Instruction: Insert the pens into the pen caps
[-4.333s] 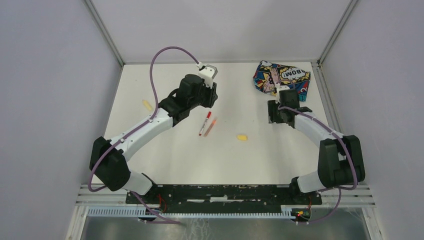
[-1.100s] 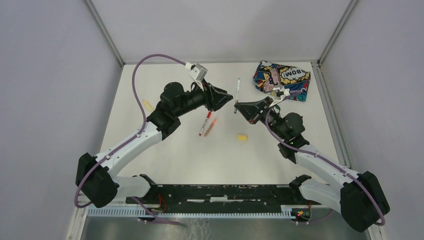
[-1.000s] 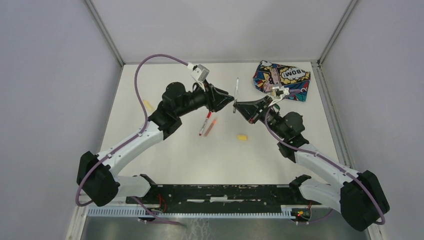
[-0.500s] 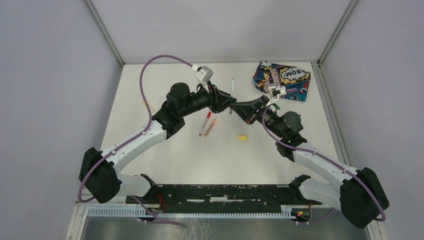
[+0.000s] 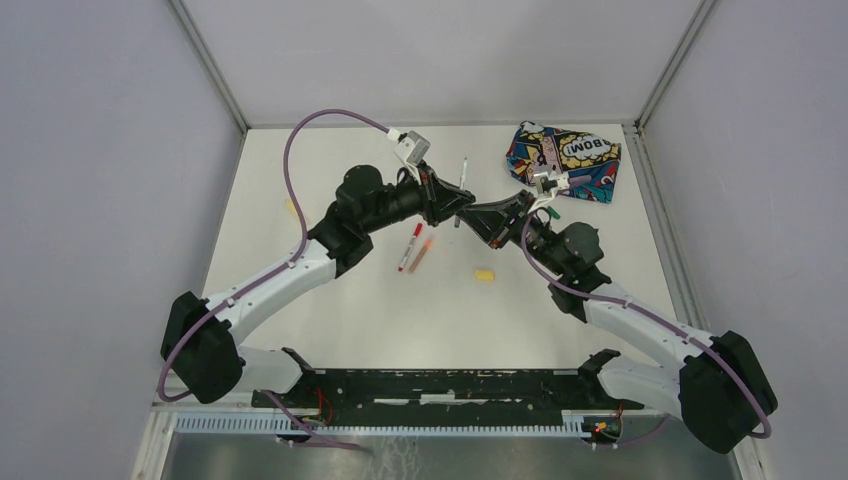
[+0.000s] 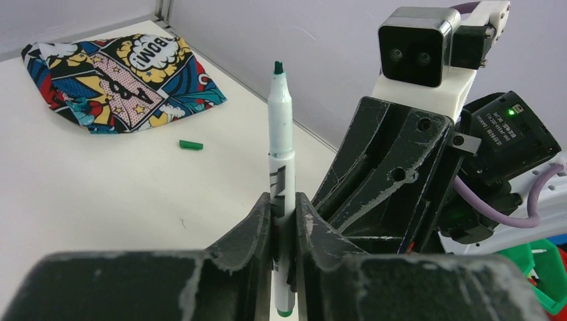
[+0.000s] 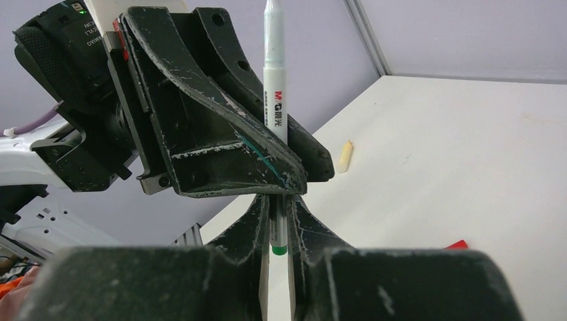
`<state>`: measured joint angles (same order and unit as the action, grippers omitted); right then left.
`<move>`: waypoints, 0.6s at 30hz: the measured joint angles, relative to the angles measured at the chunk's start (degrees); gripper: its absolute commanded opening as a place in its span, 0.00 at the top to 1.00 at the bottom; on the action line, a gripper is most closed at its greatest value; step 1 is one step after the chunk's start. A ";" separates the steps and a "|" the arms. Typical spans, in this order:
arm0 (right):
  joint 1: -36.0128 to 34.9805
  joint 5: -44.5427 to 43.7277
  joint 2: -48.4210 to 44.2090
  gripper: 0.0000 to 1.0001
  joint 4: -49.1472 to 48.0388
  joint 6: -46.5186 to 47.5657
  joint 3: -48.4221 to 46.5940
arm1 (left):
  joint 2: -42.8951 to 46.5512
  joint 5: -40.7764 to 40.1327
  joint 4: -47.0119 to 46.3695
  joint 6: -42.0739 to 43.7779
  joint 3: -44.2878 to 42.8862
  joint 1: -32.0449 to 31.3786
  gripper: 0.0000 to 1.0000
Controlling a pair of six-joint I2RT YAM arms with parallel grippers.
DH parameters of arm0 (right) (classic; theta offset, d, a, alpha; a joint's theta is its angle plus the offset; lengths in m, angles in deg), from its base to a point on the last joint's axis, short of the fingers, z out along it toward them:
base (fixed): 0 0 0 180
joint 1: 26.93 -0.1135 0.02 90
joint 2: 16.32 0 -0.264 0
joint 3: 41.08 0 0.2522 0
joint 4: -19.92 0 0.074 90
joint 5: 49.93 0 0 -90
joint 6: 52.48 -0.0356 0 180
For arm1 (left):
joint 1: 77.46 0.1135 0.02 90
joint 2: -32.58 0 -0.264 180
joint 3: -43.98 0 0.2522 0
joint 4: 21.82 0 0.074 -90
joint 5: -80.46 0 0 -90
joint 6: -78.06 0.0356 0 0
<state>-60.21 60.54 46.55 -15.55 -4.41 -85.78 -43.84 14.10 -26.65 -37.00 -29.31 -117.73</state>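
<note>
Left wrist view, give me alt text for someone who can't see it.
The left fingers pinch a white pen, green tip up. The right arm sits close on the right; a pouch and a green cap lie on the table behind.

White surface (image 5: 330, 300), contents.
Comic-print pouch (image 5: 563, 160) far right; red-ended pen (image 5: 409, 247) beside orange pen (image 5: 421, 253) mid-surface; yellow cap (image 5: 484, 274) nearer; green cap (image 6: 190, 144) by pouch.

Bright, even light — soft shadows, sharp
</note>
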 measured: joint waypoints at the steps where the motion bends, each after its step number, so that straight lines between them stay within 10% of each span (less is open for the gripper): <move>1: -0.04 0.00 0.00 0.89 0.00 0.15 0.00 | 0.00 0.31 0.00 -0.20 -0.07 -0.02 0.89; 10: -0.11 -1.36 -0.81 0.65 4.72 4.83 -1.33 | -1.25 0.31 2.93 0.61 -2.58 -0.04 0.98; 18: -0.24 -18.23 -5.38 0.51 31.56 21.79 -10.97 | -1.99 -7.23 13.42 9.60 -8.15 -0.09 0.98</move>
<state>-60.45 42.31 41.17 16.01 17.38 -96.75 -45.83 6.86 -13.23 -27.40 -37.46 -117.82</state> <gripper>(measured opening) 0.468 0.190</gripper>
